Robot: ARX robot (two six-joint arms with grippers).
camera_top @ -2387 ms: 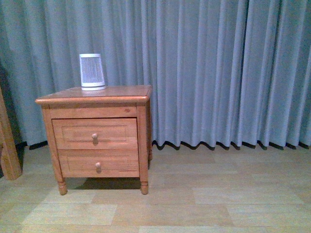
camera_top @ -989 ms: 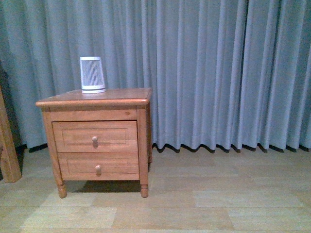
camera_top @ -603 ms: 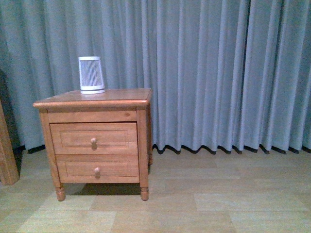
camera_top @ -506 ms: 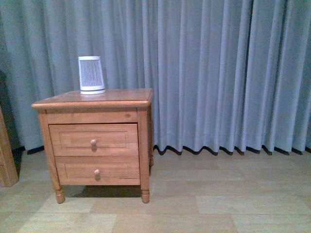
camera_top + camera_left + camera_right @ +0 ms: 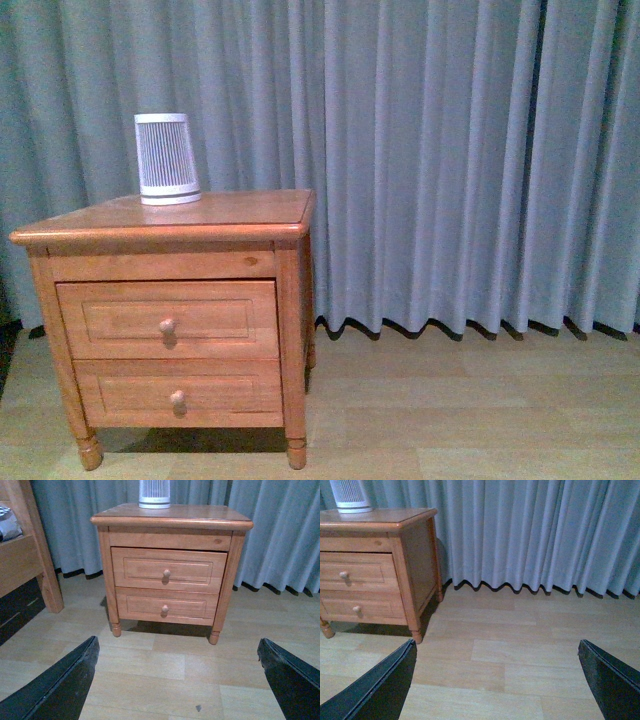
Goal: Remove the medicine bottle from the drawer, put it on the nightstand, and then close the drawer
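The nightstand point(image 5: 160, 225) stands at the left before a blue-grey curtain; it also shows in the left wrist view point(image 5: 172, 520) and the right wrist view point(image 5: 415, 555). Its upper drawer point(image 5: 168, 318) is shut, with one round knob point(image 5: 167, 326); it also shows in the left wrist view point(image 5: 167, 570). The medicine bottle is hidden. My left gripper point(image 5: 177, 680) is open and empty above the floor, well short of the nightstand. My right gripper point(image 5: 497, 680) is open and empty, to the nightstand's right. Neither arm shows in the front view.
A white-grey ribbed tapered cylinder point(image 5: 166, 158) stands on the nightstand's top at the back left. The lower drawer point(image 5: 175, 395) is shut. A wooden bed frame post point(image 5: 37, 545) stands left of the nightstand. Pale wood flooring point(image 5: 470, 400) runs to the right.
The nightstand has grown larger and shifted left and lower in the front view; the view has come closer to it. The bed post has left the front view. Both drawers stay shut.
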